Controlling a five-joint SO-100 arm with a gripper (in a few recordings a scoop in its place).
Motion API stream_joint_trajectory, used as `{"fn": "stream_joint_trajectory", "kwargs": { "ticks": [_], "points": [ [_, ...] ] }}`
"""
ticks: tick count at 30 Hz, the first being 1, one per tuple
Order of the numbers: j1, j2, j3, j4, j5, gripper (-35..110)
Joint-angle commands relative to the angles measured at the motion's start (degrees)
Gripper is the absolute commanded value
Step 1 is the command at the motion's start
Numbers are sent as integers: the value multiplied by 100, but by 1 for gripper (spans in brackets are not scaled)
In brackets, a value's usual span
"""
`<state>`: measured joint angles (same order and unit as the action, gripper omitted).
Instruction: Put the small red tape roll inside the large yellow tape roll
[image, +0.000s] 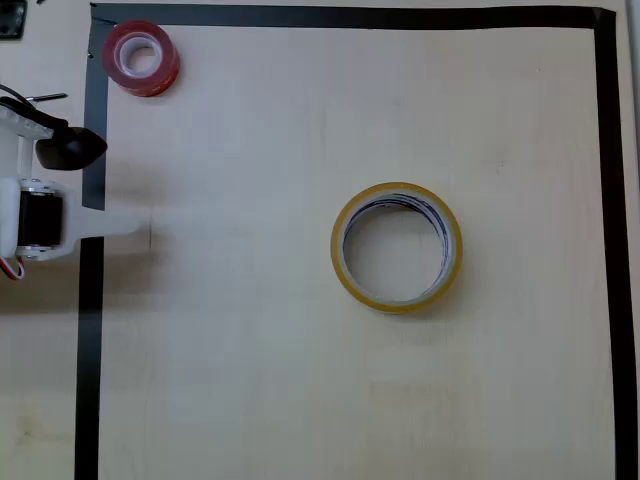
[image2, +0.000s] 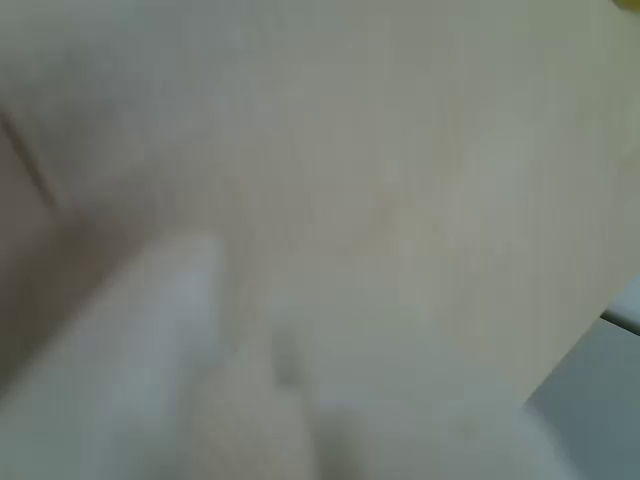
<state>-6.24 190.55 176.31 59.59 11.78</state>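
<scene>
We find the red roll (image: 142, 57) lying flat in the far left corner of the bench (image: 300, 380) as the overhead view shows it, tucked just inside the corner of the black tape border (image: 92, 300). Its whitish core faces up, and its left edge sits just beside the border's left strip without clearly crossing it.

The yellow roll (image: 397, 247) lies flat too, near the middle of the bench and a little toward the right edge, its wide hole open to the pale wood beneath. We see nothing inside that hole. The two rolls are well apart, the red one up and to the left of the yellow one.

The claw (image: 135, 226) reaches in from the left edge in the overhead view, its white tip lying across the left border strip and just past it onto the wood. It sits below the red roll and well left of the yellow roll, touching neither. Its fingers appear as one pale bar from above, so we cannot tell whether they are spread or together; it carries nothing that we can see.

In the wrist view the claw (image2: 250, 400) is a white blur low in the picture, over bare, blurred bench wood.
</scene>
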Motion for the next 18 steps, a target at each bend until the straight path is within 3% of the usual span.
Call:
{"fn": "stream_joint_trajectory", "kwargs": {
  "ticks": [1,18],
  "points": [
    [0,62,-35,-132,97,0],
    [-246,62,-378,88,-88,0]
  ]
}}
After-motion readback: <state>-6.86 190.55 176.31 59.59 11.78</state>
